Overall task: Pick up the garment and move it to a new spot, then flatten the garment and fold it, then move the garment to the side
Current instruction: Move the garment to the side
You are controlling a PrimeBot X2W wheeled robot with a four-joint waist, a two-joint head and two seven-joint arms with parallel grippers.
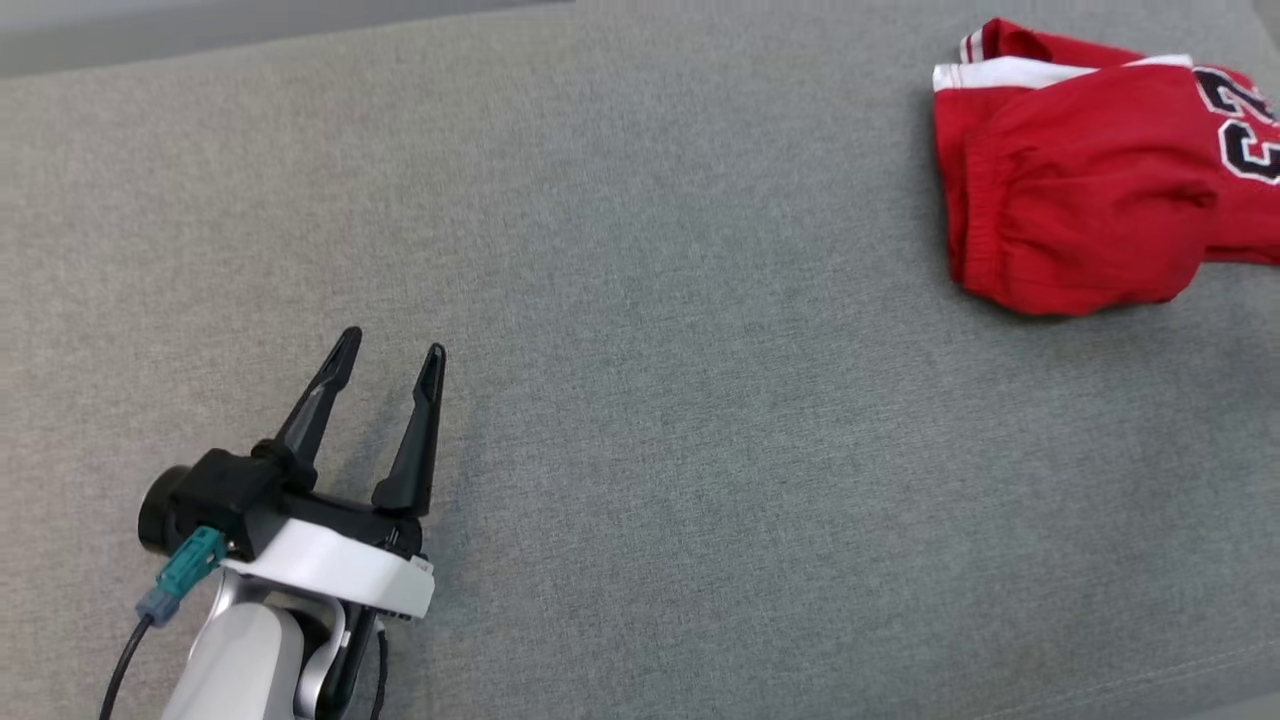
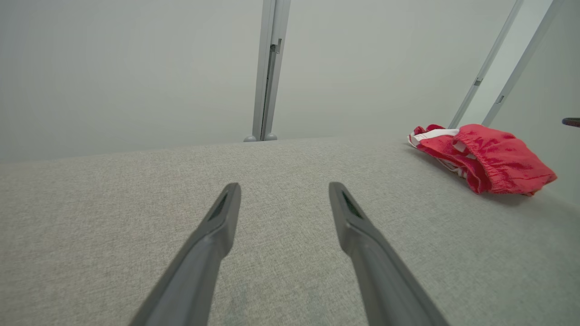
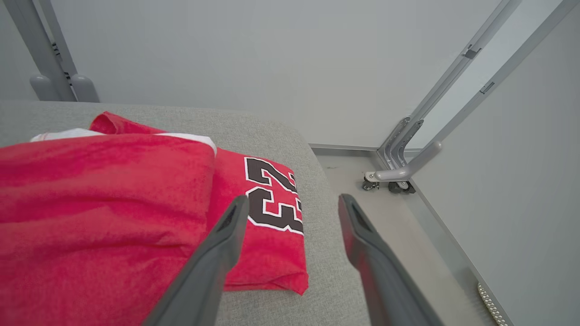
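Head view: red garment (image 1: 1080,180), upper right

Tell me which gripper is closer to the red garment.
The right gripper, open, with the red garment and its numbered edge right at its fingers in its wrist view. The left gripper, also open, hangs far across the grey surface from it.

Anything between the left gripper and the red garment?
No. In the head view the grey fabric surface between the left gripper and the red garment is bare; the left wrist view agrees.
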